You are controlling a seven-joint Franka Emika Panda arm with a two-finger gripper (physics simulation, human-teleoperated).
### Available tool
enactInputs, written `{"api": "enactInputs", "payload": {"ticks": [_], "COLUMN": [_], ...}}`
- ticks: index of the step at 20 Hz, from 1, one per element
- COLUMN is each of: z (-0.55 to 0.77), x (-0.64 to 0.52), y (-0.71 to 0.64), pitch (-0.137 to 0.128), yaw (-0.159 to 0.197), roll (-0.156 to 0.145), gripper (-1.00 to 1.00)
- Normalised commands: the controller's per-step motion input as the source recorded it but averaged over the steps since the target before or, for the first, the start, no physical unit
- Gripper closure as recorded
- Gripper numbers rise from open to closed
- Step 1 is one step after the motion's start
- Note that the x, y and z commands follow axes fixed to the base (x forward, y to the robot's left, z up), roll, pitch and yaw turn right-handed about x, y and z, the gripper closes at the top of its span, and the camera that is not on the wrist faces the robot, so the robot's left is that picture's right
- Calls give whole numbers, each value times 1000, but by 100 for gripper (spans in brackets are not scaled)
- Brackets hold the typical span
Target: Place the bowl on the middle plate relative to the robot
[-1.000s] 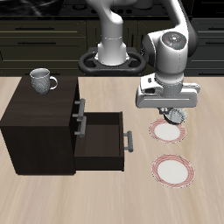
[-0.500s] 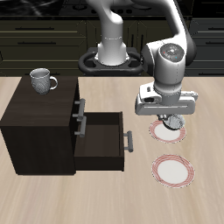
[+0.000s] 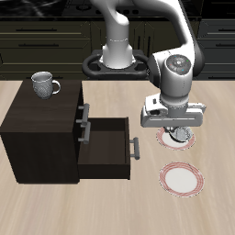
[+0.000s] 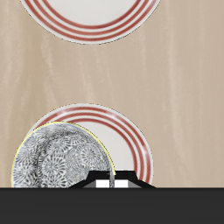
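Two red-rimmed plates are visible in the exterior view, both right of centre on the wooden table [image 3: 55,207]. The middle plate [image 3: 166,139] lies at centre right, partly covered by the arm's hand. A second plate [image 3: 182,179] lies below it in the frame, nearer the table's front edge and apart from it. The gripper [image 3: 178,134] hangs low over the middle plate, below the white arm [image 3: 173,73] that reaches forward from the base at upper centre. The bowl [image 3: 180,134] shows as a small patterned patch at the fingers, directly above the middle plate; contact between bowl and plate cannot be told here. A dark cabinet [image 3: 41,128] fills the left half of the frame, with its drawer [image 3: 106,147] pulled open toward centre. A grey mug [image 3: 43,84] stands on the cabinet top at upper left.

One plate [image 4: 131,140] in the wrist view carries the bowl [image 4: 61,157], a grey-patterned dish overlapping the plate's rim on one side and not centred on it. The gripper [image 4: 105,179] appears as two dark fingers at the bottom, one on each side of the bowl's rim. Whether the fingers are clamped on the bowl or apart cannot be told. Another plate [image 4: 87,22] lies farther off, well apart, cut by the frame edge.
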Motion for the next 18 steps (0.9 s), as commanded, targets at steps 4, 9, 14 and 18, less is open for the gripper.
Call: {"api": "enactInputs", "payload": {"ticks": [4,9,14,18], "z": [-249,-226,54,166], "x": [28,22,-63,-90], "y": [-16,21,27,25], "pitch": [32,66,-14,-28], "yaw": [9,-2,0,-5], "roll": [-6,3,21,13], "gripper": [100,-100,-100,-100]}}
